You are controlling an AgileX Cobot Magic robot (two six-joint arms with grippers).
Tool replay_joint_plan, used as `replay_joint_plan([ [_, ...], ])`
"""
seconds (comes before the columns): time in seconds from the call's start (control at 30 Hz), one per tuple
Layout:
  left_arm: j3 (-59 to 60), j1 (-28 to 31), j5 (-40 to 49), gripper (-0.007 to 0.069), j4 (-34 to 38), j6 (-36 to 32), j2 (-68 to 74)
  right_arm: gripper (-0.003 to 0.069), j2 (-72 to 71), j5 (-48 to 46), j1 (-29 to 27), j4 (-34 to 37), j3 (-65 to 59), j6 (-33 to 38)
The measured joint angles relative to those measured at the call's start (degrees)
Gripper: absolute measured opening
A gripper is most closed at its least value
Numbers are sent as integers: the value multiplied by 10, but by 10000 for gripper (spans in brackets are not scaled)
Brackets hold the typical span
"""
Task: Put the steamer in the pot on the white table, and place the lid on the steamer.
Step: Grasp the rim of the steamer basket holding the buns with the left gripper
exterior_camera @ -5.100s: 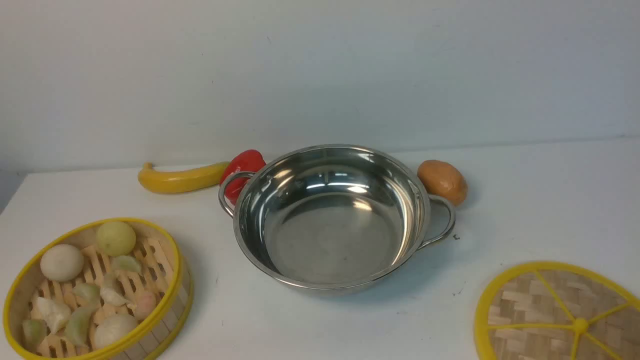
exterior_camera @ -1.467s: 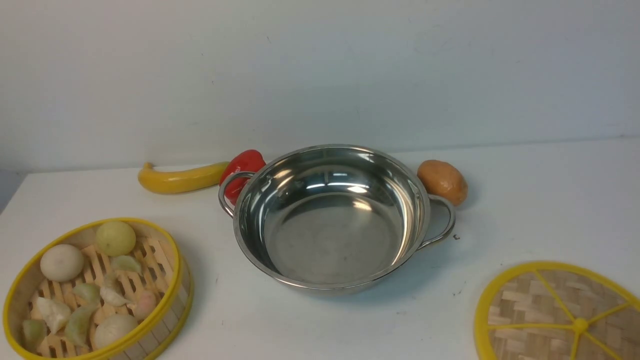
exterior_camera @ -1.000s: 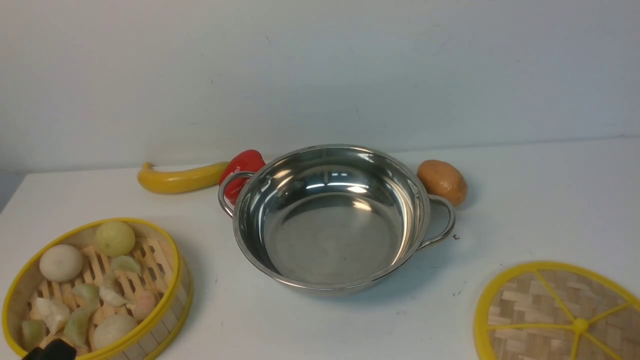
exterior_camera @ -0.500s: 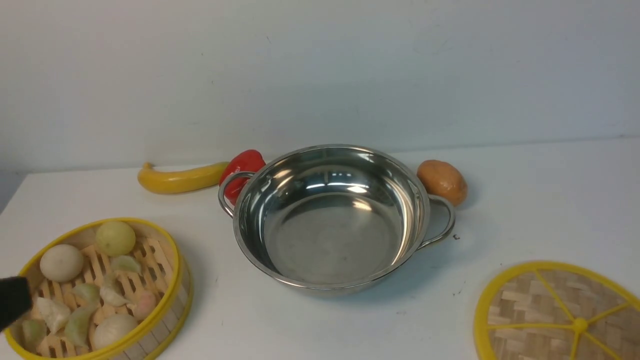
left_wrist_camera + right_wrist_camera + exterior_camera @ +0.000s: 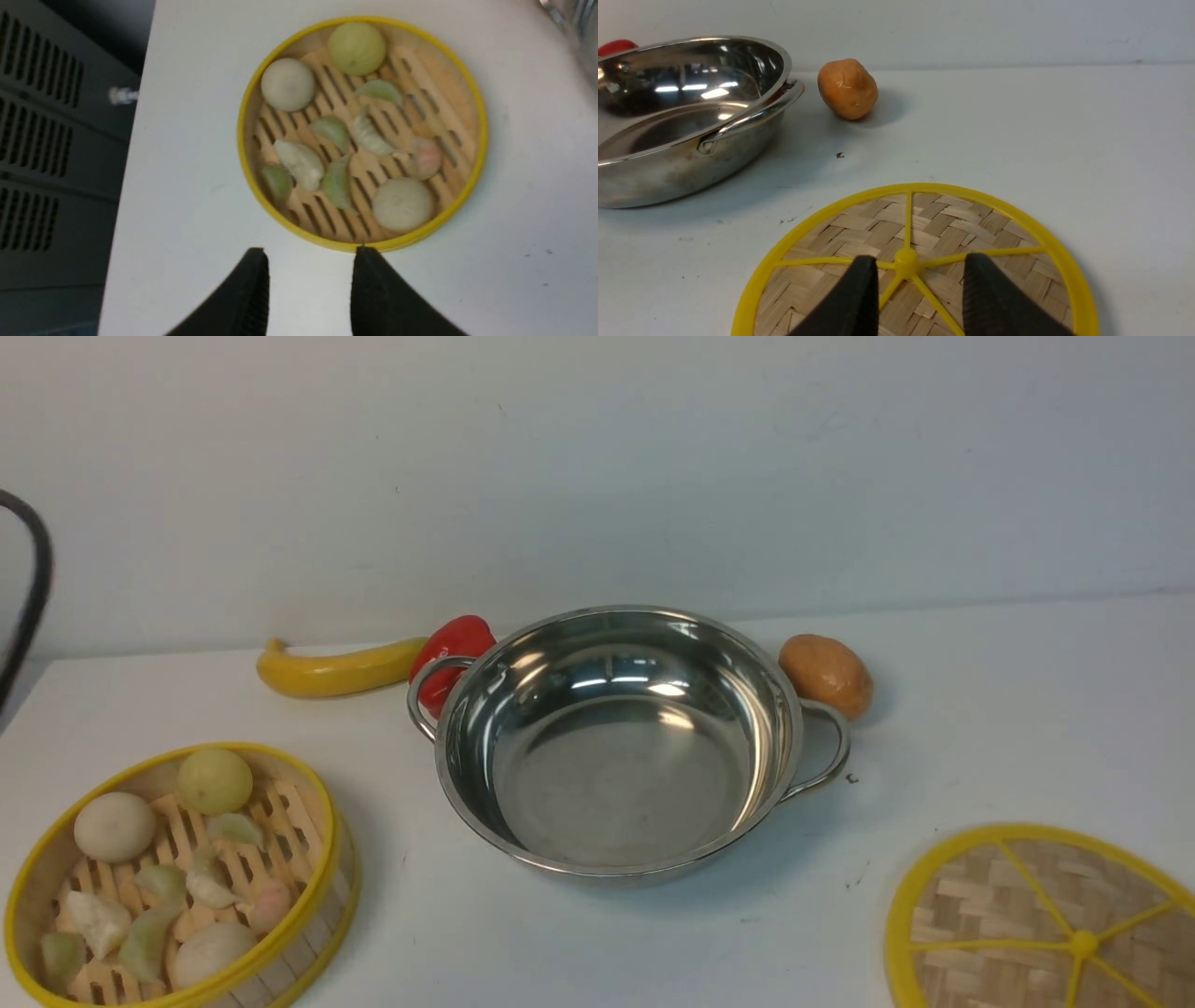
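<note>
The steamer [image 5: 177, 877], a bamboo basket with yellow rims and pale buns and dumplings, stands at the front left of the white table [image 5: 1008, 709]. The shiny pot [image 5: 616, 793] sits empty in the middle. The woven lid [image 5: 1046, 924] lies flat at the front right. Neither gripper shows in the front view. From the left wrist view, my left gripper [image 5: 312, 254] hangs open high over the table, just off the rim of the steamer [image 5: 362, 133]. My right gripper [image 5: 920, 260] is open above the lid [image 5: 924, 224], with the centre knob [image 5: 906, 256] showing between its fingertips.
Behind the pot lie a yellow banana [image 5: 336, 667], a red pepper [image 5: 457, 644] and a brown potato [image 5: 826, 674]. A black cable [image 5: 33, 579] curves in at the left edge. A dark vented cabinet [image 5: 46, 140] stands past the table's left edge.
A dark part of my left arm showed at the front view's lower left, climbed the left edge and left the picture; the black cable now shows there. The steamer, pot and lid have not moved.
</note>
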State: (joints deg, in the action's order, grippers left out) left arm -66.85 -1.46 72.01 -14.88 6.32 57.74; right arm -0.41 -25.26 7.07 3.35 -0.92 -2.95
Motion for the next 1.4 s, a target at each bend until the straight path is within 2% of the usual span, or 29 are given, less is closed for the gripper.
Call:
replay_joint_plan([
  [0.23,0,70,-2,239,-19,-28,84,241,0,-1,0,0,0,0],
  [0.27,0,89,-2,239,-2,-35,100,241,0,-1,0,0,0,0],
  [0.5,0,129,-8,239,21,-80,148,241,0,-1,0,0,0,0],
  [0.6,0,161,-34,239,45,-106,192,241,0,-1,0,0,0,0],
  [0.77,0,216,-100,239,127,-159,256,241,0,-1,0,0,0,0],
  [0.8,0,234,-127,239,160,-192,277,241,0,-1,0,0,0,0],
  [0.93,0,255,-158,239,188,-254,317,241,0,-1,0,0,0,0],
  [1.2,0,287,-211,245,194,-291,377,241,0,-1,0,0,0,0],
  [1.4,0,292,-229,318,226,-334,409,241,0,-1,0,0,0,0],
])
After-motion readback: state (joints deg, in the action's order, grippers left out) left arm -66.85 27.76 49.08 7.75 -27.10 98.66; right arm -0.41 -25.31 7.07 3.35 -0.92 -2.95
